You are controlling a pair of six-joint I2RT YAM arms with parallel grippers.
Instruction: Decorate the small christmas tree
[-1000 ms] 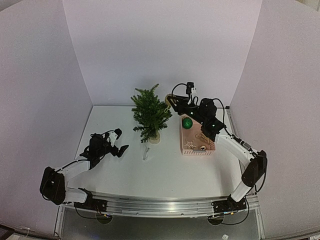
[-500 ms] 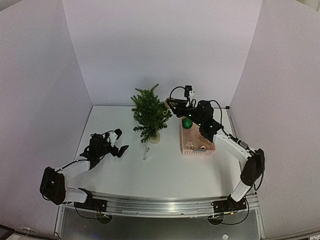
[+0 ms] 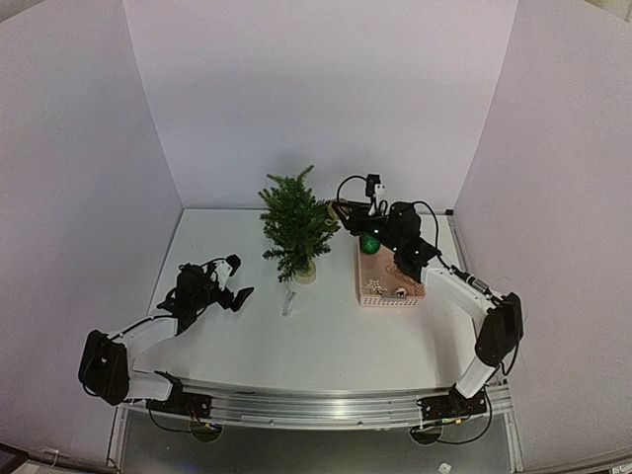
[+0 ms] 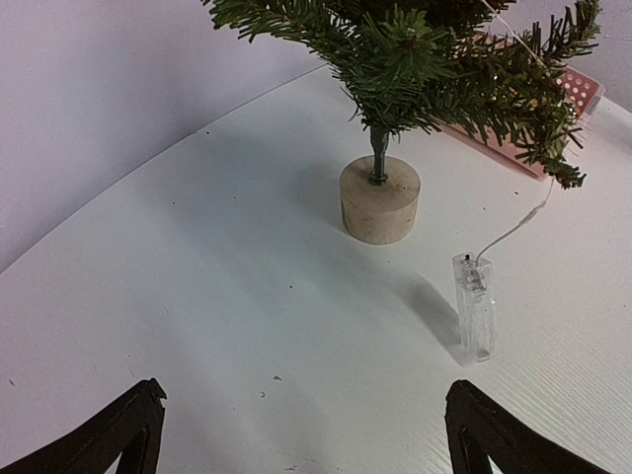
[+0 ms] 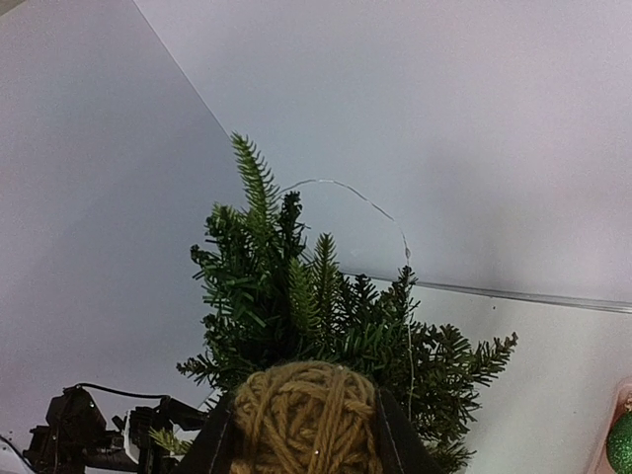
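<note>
The small christmas tree (image 3: 296,225) stands upright on its pale round base (image 4: 380,200) at the back middle of the table. My right gripper (image 3: 343,210) hovers just right of the tree's upper branches, shut on a tan yarn ball (image 5: 308,400) held between its dark fingers. In the right wrist view the tree (image 5: 296,296) fills the space right behind the ball. My left gripper (image 4: 306,439) rests low over the table left of the tree, open with nothing between its fingers (image 4: 133,430).
A thin light wire (image 5: 395,232) loops over the tree and runs down to a clear battery box (image 4: 474,308) lying beside the base. A pink basket (image 3: 391,299) right of the tree holds a green bauble (image 3: 369,243) and other ornaments.
My right arm has shifted slightly toward the tree with the yarn ball in its grip. The left arm has not moved.
</note>
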